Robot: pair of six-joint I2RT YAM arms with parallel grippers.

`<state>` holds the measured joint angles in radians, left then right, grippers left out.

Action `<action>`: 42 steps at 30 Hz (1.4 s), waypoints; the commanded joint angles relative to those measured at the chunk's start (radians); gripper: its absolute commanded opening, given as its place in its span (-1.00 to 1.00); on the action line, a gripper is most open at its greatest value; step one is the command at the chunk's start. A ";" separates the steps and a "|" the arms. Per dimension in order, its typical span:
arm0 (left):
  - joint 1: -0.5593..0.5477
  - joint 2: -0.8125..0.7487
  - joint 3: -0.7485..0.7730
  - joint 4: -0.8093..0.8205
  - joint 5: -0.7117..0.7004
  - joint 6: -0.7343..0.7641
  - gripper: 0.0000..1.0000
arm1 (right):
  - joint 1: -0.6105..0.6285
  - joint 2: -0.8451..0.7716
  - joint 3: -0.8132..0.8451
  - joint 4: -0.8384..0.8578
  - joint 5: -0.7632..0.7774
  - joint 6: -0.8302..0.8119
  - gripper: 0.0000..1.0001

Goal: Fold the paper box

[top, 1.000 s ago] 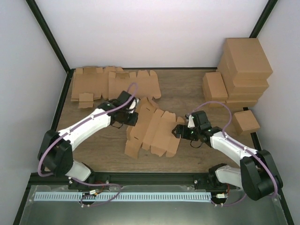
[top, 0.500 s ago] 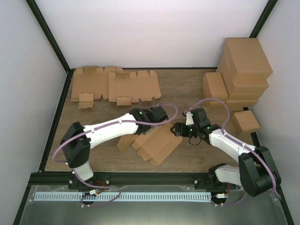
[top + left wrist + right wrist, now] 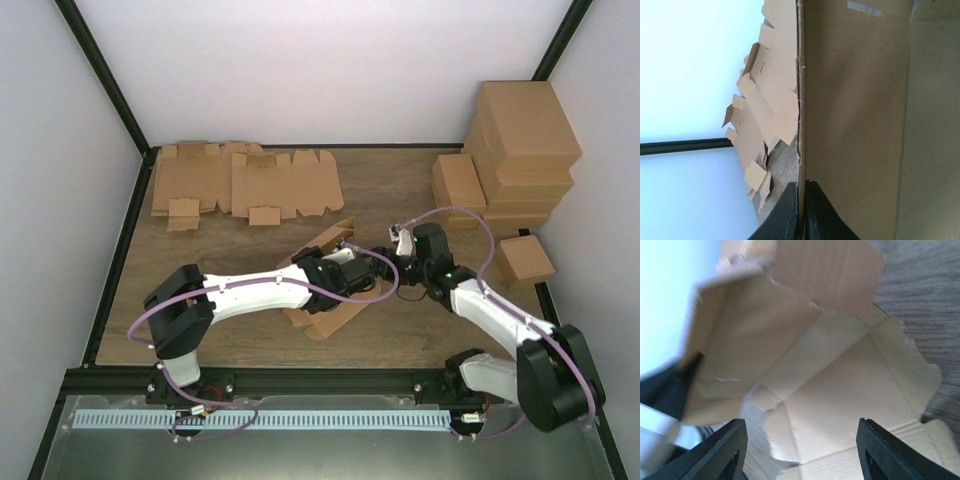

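Observation:
The paper box [image 3: 325, 315] is a brown die-cut cardboard piece, partly folded over on itself at the table's middle. My left gripper [image 3: 362, 272] reaches across it and is shut on the edge of one raised panel; in the left wrist view the two black fingers [image 3: 790, 215] pinch the cardboard edge [image 3: 801, 125]. My right gripper [image 3: 392, 262] sits just right of the box, open and empty. In the right wrist view its fingers [image 3: 730, 450] spread wide over the box's pale inner panels [image 3: 840, 400].
Flat cardboard blanks [image 3: 245, 180] lie along the back left. A stack of large brown cartons [image 3: 525, 150] fills the back right corner, with a small folded box [image 3: 458, 182] beside it and another [image 3: 525, 258] in front. Black frame posts bound the table.
My left arm turned at the table's middle and took the box's panel, folding the flat sheet over into a narrower, raised shape. My right gripper stayed beside it.

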<state>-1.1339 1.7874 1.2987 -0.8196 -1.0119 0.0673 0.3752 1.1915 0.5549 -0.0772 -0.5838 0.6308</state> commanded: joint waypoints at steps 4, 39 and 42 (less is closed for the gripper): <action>-0.056 -0.042 -0.101 0.144 -0.115 0.015 -0.92 | -0.003 -0.254 -0.088 0.197 0.160 0.488 0.23; -0.094 0.012 -0.156 0.186 -0.119 -0.049 -0.86 | 0.064 0.214 -0.060 0.793 -0.054 0.825 0.01; -0.096 0.009 -0.155 0.177 -0.094 -0.045 -0.78 | 0.065 0.238 -0.044 0.796 -0.066 0.832 -0.24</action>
<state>-1.2228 1.7824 1.1477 -0.6476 -1.1305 0.0307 0.4309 1.4033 0.4561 0.6605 -0.6189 1.4391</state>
